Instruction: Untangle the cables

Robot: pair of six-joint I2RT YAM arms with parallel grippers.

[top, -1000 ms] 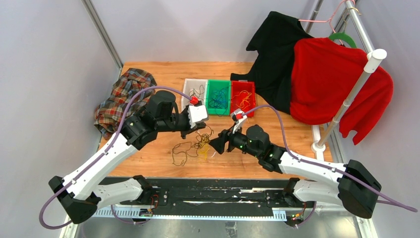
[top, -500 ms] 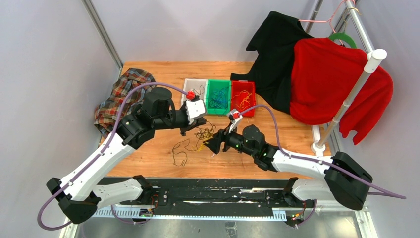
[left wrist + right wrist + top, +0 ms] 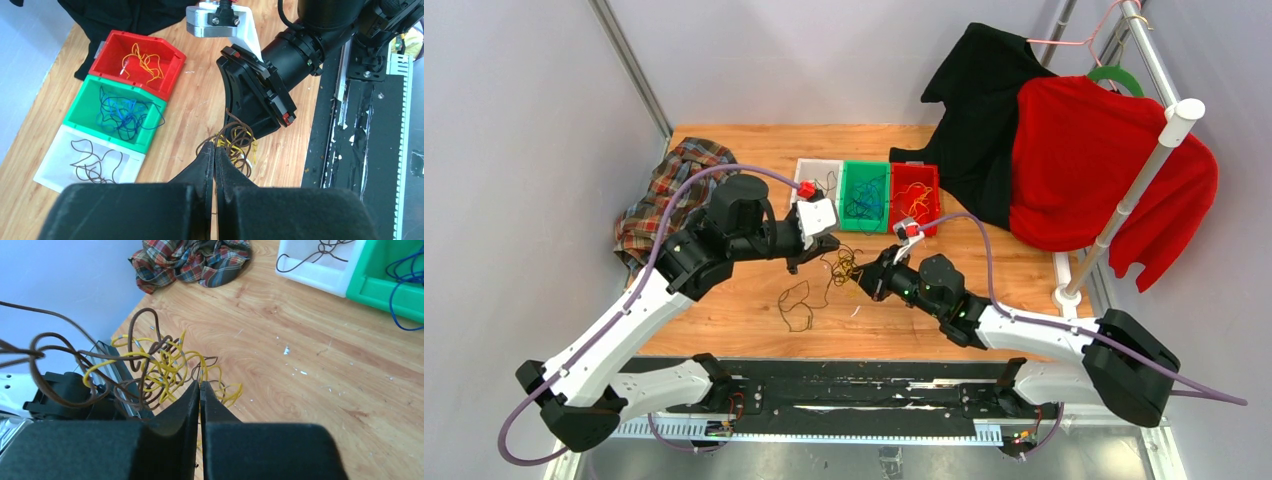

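Note:
The cables (image 3: 837, 266) are a small tangle of yellow and dark brown wire hanging between my two grippers, well above the wooden table (image 3: 724, 310). One brown loop (image 3: 797, 304) trails down onto the wood. My left gripper (image 3: 816, 257) is shut, with a brown strand running from its tips (image 3: 215, 149) into the tangle (image 3: 239, 141). My right gripper (image 3: 865, 279) faces it from the right. Its fingers are shut (image 3: 200, 385) on a yellow strand at the edge of the tangle (image 3: 152, 365).
White (image 3: 803, 178), green (image 3: 848, 218) and red (image 3: 896, 195) bins stand in a row behind the grippers, holding brown, blue and yellow cables. A plaid cloth (image 3: 669, 195) lies at the left. Black (image 3: 979, 120) and red (image 3: 1094, 165) garments hang on a rack (image 3: 1129, 195) at the right.
My right gripper closed on the tangle. The left gripper moved up slightly with its strand, and the tangle rose and shifted away from the near edge.

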